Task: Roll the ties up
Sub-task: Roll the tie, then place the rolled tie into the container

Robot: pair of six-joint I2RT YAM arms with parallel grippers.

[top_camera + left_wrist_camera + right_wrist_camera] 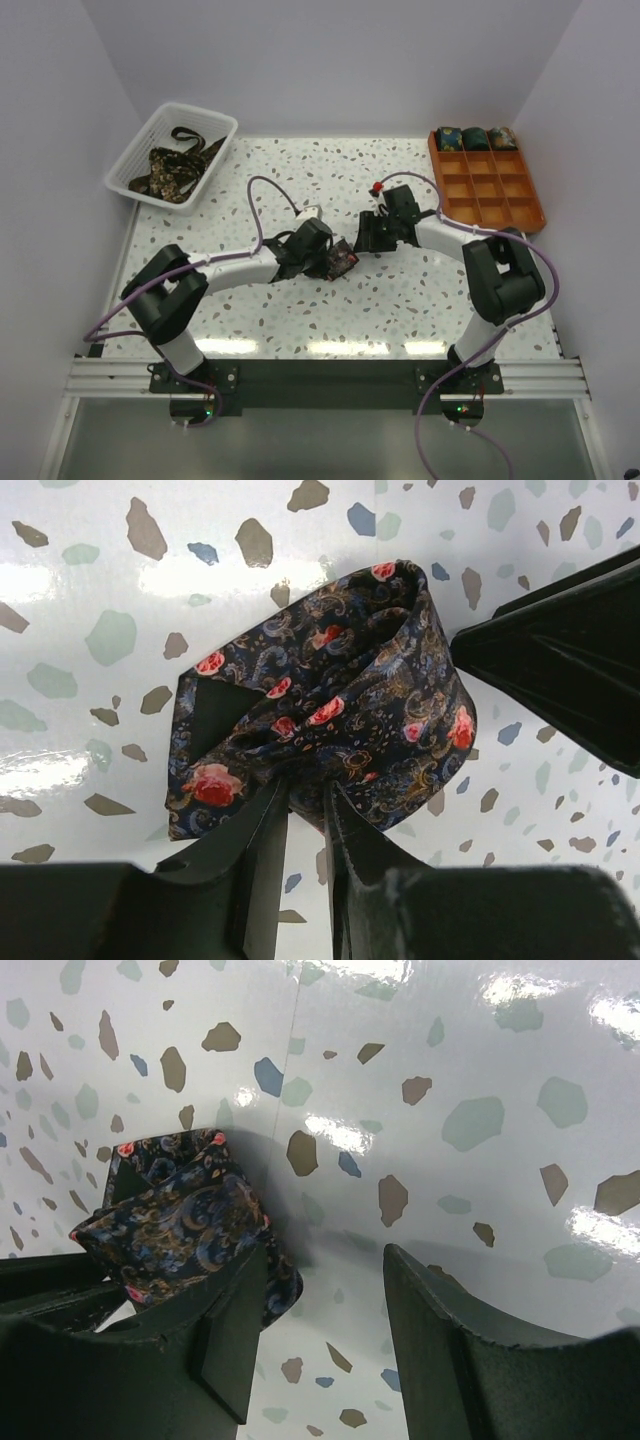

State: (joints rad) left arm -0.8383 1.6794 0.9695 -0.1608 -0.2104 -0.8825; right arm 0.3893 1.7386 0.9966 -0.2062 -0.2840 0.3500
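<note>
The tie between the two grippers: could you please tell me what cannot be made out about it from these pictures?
- Left wrist view: the near edge of the tie is hidden behind the left gripper pinching it.
- Right wrist view: its lower part lies behind one finger of the right gripper.
- Top view: the left gripper covers its left edge; how tightly it is rolled is unclear.

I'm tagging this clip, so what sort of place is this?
Likely a robot lab cell, not a home: bare white walls box in a speckled table, two arms are bolted to a rail, a basket holds loose ties, a tray rolled ones.
</note>
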